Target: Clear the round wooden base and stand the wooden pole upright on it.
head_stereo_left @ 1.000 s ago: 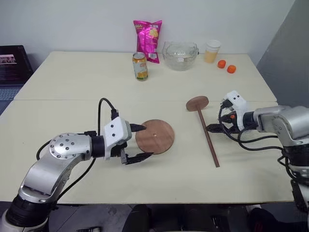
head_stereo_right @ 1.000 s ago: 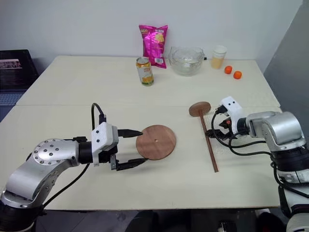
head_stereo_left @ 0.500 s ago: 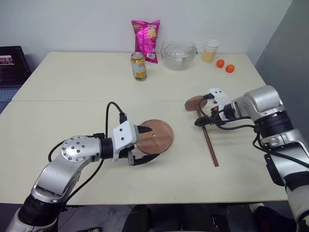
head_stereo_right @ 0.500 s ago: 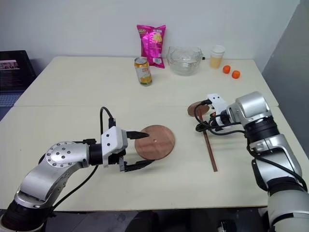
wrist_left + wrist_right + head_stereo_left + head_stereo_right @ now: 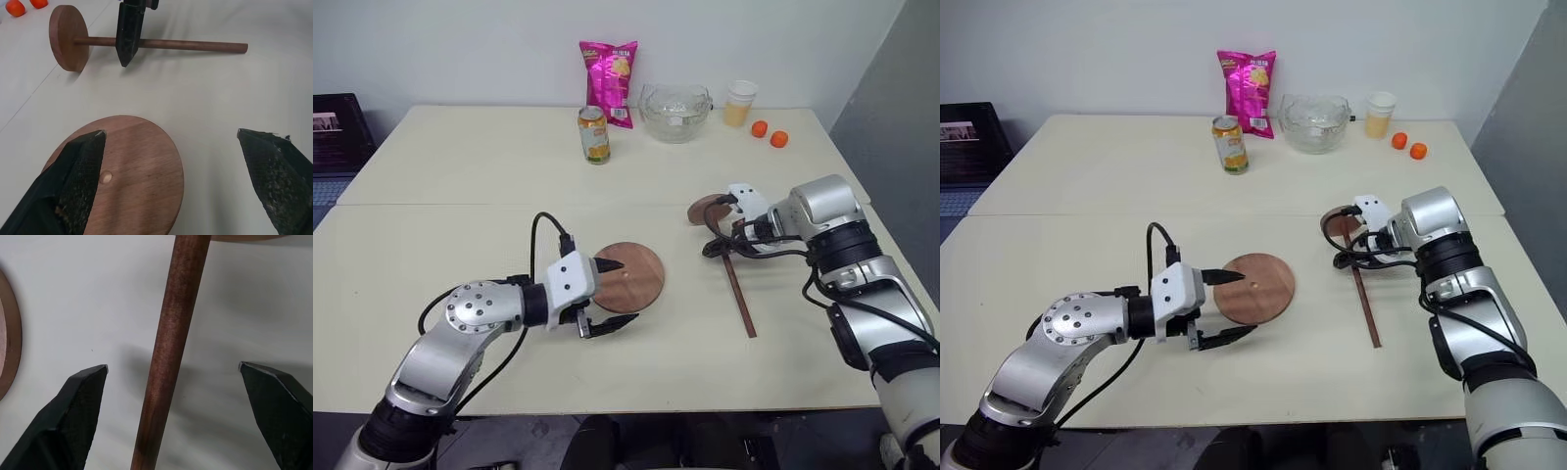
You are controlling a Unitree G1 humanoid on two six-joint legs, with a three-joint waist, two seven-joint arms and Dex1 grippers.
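We see the round wooden base (image 5: 626,277) lying flat mid-table toward the near edge, the wooden pole (image 5: 736,291) flat toward the right edge, disc end farthest.

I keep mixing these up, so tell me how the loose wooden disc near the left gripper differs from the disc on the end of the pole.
The round wooden base lies flat on the table; the pole's disc stands on edge. The base is loose, with a small centre hole; the pole's disc is fixed to the wooden pole. The base looks wider and thinner. Both are round, reddish-brown wood.
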